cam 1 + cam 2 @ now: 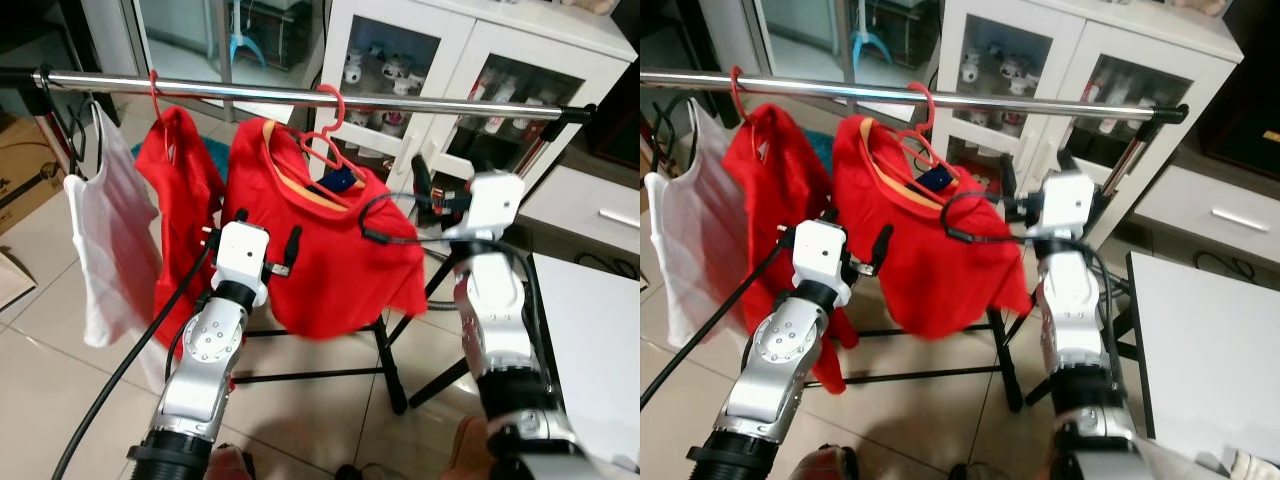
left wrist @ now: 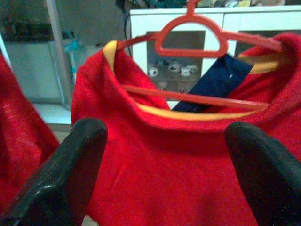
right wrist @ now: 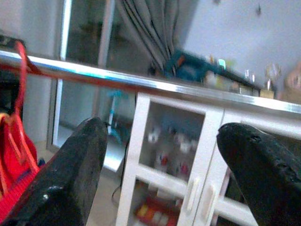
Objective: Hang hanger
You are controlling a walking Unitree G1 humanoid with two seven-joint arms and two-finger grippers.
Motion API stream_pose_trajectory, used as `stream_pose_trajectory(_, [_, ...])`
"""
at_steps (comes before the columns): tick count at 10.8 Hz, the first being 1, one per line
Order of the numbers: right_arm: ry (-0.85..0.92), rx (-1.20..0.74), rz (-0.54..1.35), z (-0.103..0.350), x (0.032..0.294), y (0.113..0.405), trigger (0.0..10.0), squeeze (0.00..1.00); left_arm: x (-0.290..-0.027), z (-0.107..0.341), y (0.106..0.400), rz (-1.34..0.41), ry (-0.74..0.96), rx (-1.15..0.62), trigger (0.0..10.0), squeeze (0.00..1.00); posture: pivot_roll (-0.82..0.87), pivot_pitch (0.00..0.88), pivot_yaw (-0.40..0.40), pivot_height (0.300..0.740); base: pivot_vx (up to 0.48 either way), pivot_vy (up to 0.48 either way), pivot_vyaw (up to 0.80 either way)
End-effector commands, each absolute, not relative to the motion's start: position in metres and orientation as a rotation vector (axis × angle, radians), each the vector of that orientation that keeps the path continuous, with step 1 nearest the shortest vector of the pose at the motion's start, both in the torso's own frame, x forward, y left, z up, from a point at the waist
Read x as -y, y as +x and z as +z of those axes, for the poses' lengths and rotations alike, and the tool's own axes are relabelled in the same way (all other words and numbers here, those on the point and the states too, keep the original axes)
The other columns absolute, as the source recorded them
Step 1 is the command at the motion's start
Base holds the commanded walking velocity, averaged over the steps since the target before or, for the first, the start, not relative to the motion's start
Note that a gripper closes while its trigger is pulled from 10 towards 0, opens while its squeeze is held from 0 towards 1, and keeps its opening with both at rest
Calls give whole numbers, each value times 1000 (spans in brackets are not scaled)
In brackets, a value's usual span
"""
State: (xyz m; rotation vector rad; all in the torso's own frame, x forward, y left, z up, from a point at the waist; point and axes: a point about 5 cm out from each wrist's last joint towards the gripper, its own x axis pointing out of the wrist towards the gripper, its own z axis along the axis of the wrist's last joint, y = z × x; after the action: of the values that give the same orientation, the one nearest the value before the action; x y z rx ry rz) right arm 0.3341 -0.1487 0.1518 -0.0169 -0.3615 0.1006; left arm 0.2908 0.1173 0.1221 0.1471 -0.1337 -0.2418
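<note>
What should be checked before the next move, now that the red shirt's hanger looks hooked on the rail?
1. Red hanger hook over the metal rail: ok, the hook loops over it.
2. Red shirt seated on the hanger: ok, collar on both shoulders, though it hangs slightly tilted.
3. Left gripper free of the shirt: ok, fingers open, cloth ahead and not pinched.
4. Right gripper empty: ok, open, facing the rail and the white cabinet.
5. Room beside it on the rail: ok, second red garment and white top hang apart to the left.
</note>
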Motion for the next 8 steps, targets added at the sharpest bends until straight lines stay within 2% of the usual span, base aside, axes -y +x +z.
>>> stream_pose_trajectory(1, [57, 218, 63, 129, 151, 338, 10000, 0, -108, 124, 291, -257, 132, 143, 10000, 0, 55, 50, -80, 740, 0, 0, 0])
stream_pose_trajectory(5, [60, 227, 43, 133, 151, 340, 10000, 0, -114, 130, 295, -222, 68, 149, 10000, 0, 56, 57, -83, 740, 0, 0, 0])
stream_pose_trajectory(8, [32, 289, 64, 147, 147, 344, 10000, 0, -108, 133, 296, -238, 107, 172, 10000, 0, 58, 58, -86, 740, -334, 0, 0])
